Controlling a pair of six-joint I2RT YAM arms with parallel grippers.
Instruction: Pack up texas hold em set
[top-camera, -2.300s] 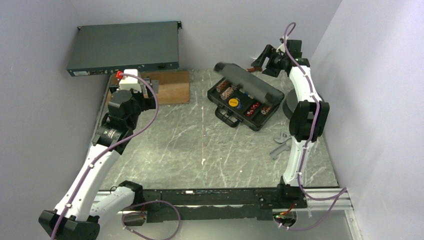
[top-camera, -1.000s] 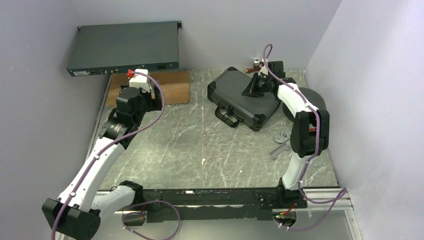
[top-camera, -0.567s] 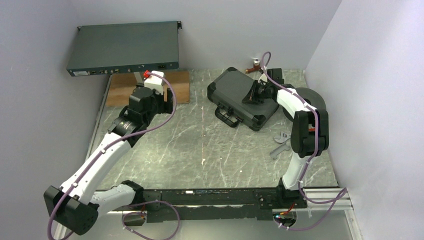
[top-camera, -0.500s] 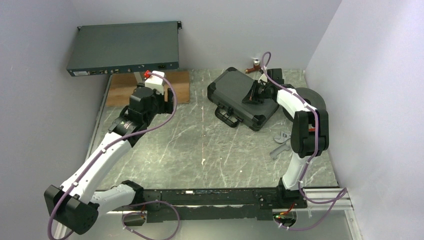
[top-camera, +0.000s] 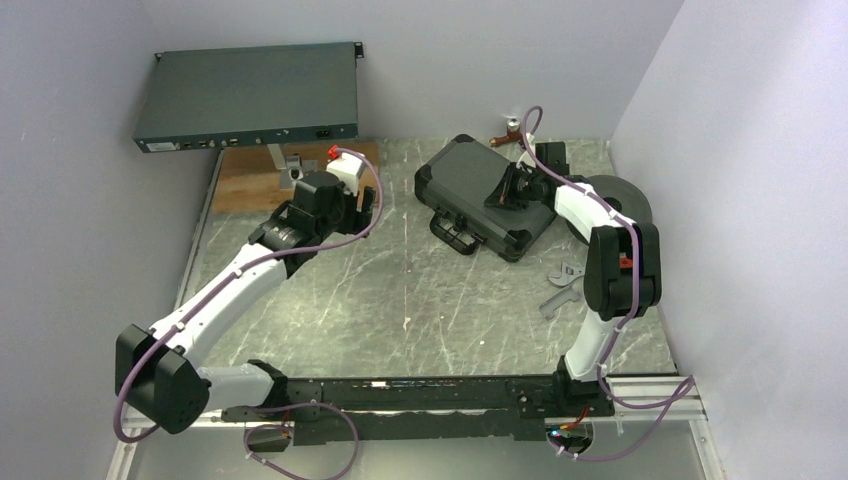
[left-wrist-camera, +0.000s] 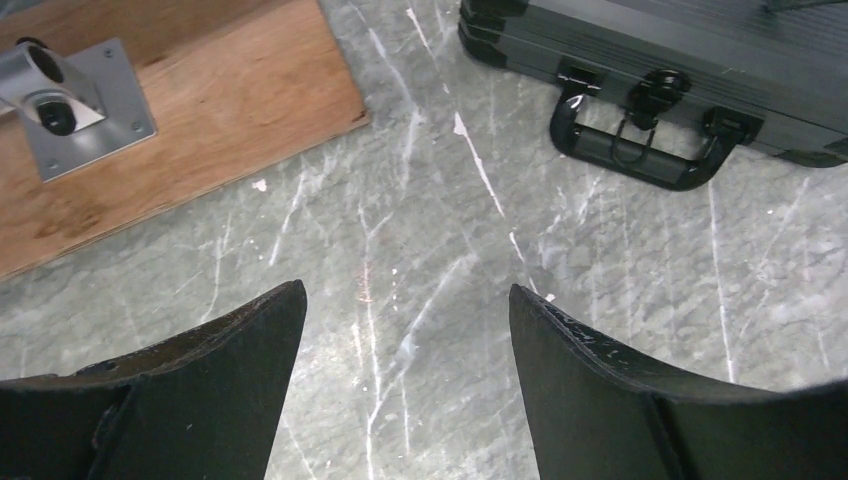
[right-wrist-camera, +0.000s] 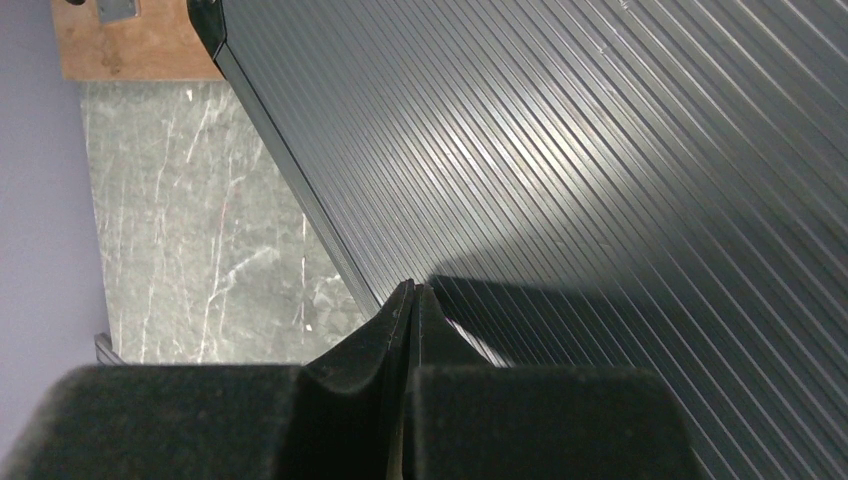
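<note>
The dark ribbed poker case (top-camera: 470, 190) lies with its lid down at the back right of the table, its handle (top-camera: 452, 235) toward the front left. My right gripper (top-camera: 506, 192) is shut, with nothing in it, its tips resting on the lid (right-wrist-camera: 600, 150) near one edge; in the right wrist view the gripper (right-wrist-camera: 412, 287) points at that edge. My left gripper (top-camera: 372, 208) hovers open left of the case. In the left wrist view the gripper (left-wrist-camera: 400, 295) is over bare marble, with the case (left-wrist-camera: 700, 50) and its handle (left-wrist-camera: 640, 145) ahead at the upper right.
A wooden board (top-camera: 250, 178) with a metal bracket (left-wrist-camera: 70, 100) lies at the back left, under a dark rack unit (top-camera: 250, 95). A grey disc (top-camera: 615, 200) sits behind the right arm. A grey wrench (top-camera: 560, 288) lies at the right. A small red object (top-camera: 505, 135) lies by the back wall.
The case lid came down from open to closed under the right gripper. My left arm swung right from the board toward the case, its jaws narrowing slightly.
</note>
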